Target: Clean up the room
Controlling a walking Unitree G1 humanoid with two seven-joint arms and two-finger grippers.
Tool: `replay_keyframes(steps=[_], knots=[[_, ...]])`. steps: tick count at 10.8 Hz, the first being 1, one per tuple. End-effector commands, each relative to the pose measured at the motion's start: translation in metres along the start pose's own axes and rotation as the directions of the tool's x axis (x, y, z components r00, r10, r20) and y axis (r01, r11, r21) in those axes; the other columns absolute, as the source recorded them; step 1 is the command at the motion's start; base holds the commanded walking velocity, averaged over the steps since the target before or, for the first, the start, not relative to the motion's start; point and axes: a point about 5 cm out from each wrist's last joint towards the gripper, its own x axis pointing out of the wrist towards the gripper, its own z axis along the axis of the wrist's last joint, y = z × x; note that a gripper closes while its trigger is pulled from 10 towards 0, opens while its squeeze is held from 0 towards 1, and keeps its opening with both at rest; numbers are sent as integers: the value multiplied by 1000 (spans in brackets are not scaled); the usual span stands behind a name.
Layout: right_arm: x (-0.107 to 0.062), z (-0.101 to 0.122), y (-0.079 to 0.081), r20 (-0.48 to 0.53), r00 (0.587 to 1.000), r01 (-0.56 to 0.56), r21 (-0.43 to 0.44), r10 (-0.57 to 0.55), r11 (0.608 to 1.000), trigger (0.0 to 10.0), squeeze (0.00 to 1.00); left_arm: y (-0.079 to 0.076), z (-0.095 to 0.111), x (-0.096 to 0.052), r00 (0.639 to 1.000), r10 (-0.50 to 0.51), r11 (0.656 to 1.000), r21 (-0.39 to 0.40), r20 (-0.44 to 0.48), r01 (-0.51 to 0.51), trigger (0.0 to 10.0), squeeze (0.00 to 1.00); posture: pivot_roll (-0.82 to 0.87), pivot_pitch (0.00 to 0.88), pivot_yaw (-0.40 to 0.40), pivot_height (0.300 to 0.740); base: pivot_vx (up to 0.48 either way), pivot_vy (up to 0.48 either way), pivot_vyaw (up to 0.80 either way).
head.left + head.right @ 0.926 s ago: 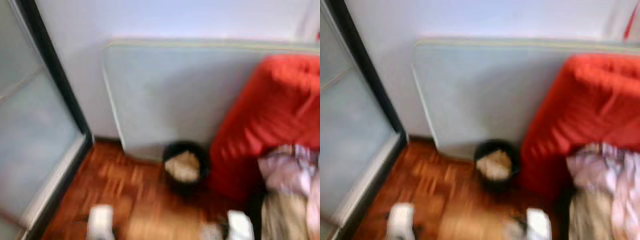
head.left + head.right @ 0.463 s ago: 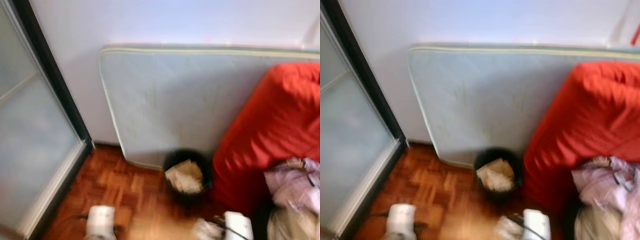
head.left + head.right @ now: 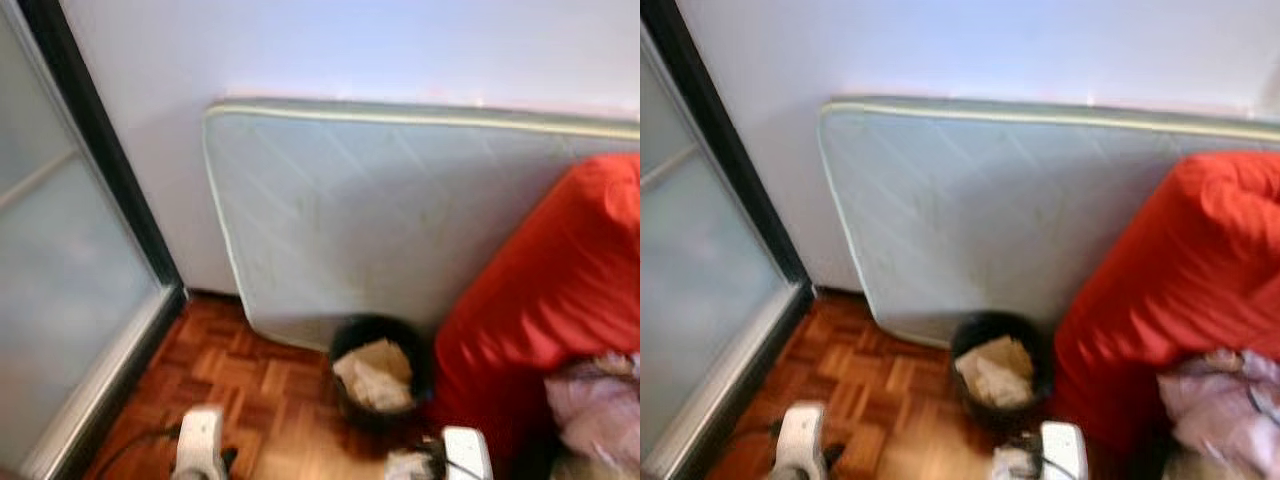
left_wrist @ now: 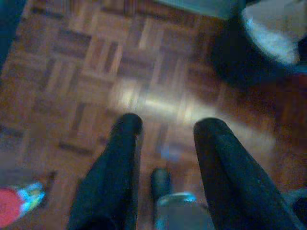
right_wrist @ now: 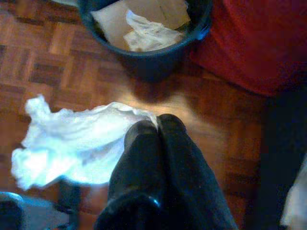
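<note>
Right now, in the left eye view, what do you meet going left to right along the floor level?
Sliding glass door → parquet floor → black bin holding paper → red cushion → pale clothes.

One black bin [image 3: 380, 375], one mattress [image 3: 380, 210], one red cushion [image 3: 560, 300], one crumpled white tissue [image 5: 76, 143].

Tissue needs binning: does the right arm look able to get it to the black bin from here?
Probably yes. The right gripper holds the white tissue with bare floor before the open bin.
</note>
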Motion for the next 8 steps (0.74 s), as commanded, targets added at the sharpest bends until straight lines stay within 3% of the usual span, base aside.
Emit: replay_keyframes(steps=[1,8], knots=[[3,8,6,24,1000,-10,6,10,1000,10000,0,11,-5,-3,999,29,1000,-10,-23,-29,10000,0,37,0,-5,740,296,0,0],[3,7,3,9,1000,10,11,-10,1000,10000,0,12,-6,-3,999,32,999,-21,-25,-33,10000,0,41,0,-7,740,304,0,0]])
